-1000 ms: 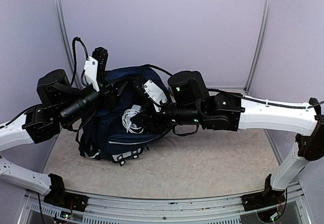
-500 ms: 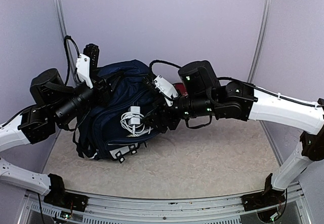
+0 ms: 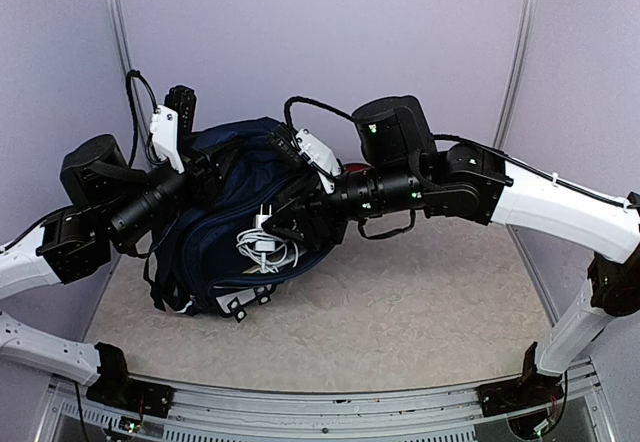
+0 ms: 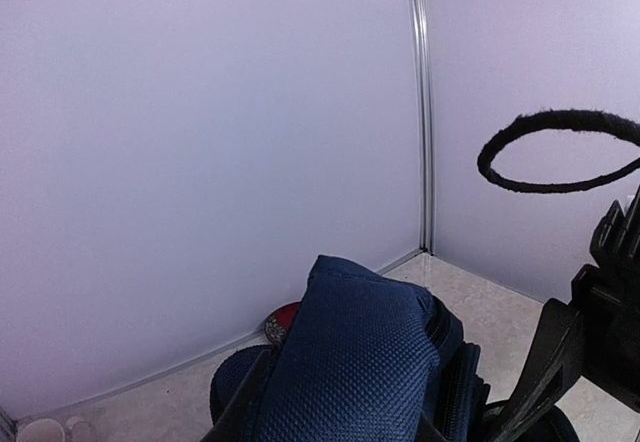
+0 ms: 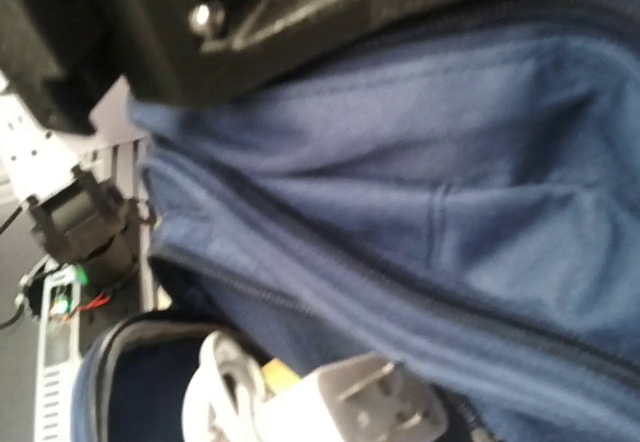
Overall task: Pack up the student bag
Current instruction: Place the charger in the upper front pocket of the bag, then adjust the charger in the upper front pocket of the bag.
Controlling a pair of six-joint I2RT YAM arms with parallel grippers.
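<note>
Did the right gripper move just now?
Yes. The right gripper went a little away from the front rail, toward the back wall, over the bag.

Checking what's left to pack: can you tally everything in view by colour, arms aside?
Navy: 1, the student bag
White: 1, a charger with cable at the bag's front
Red: 1, a round thing behind the bag, mostly hidden
Off-white: at least 1, a cropped thing by the wall, too cut off to identify
Total: at least 4

Lilac walls (image 3: 320, 52), speckled beige tabletop (image 3: 420, 322), metal posts (image 3: 514, 72)
</note>
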